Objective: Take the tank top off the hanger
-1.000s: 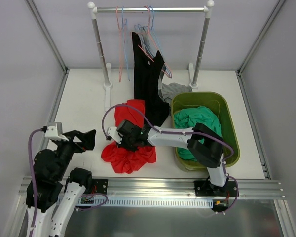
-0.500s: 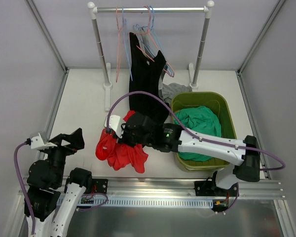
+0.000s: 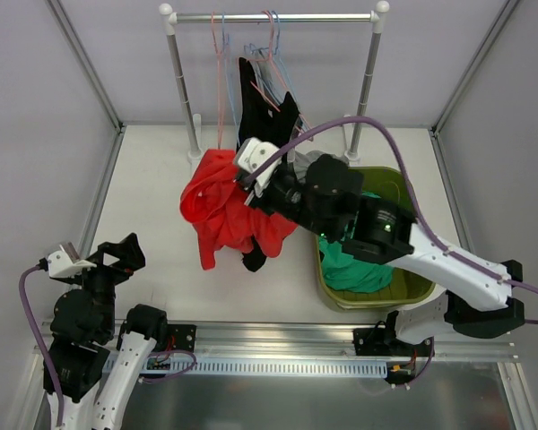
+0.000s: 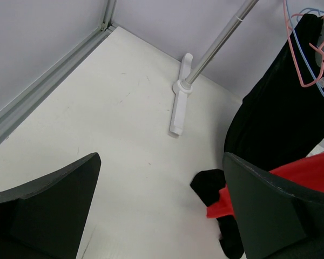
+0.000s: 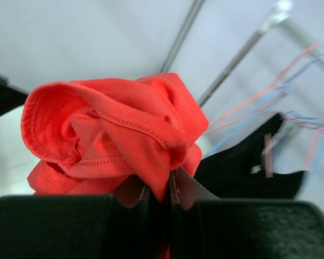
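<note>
My right gripper (image 3: 248,177) is shut on a bunched red top (image 3: 217,202) and holds it up in the air in front of the clothes rack (image 3: 273,16). In the right wrist view the red cloth (image 5: 113,135) bulges out from between the closed fingers of the gripper (image 5: 170,216). A long black top (image 3: 262,103) hangs from a hanger on the rail, right behind the red one, and its lower end (image 3: 252,261) reaches the table. My left gripper (image 3: 117,260) is open and empty, low at the near left (image 4: 159,210).
A green basket (image 3: 421,235) with a teal garment (image 3: 345,269) stands at the right. A grey cloth (image 3: 312,161) lies behind it. Pink and blue hangers (image 3: 222,63) hang on the rail. The rack's foot (image 4: 179,102) is ahead of the left gripper.
My right gripper has lifted the red top off the table and carried it up and back toward the rack. The left arm has drawn back toward the near left.
</note>
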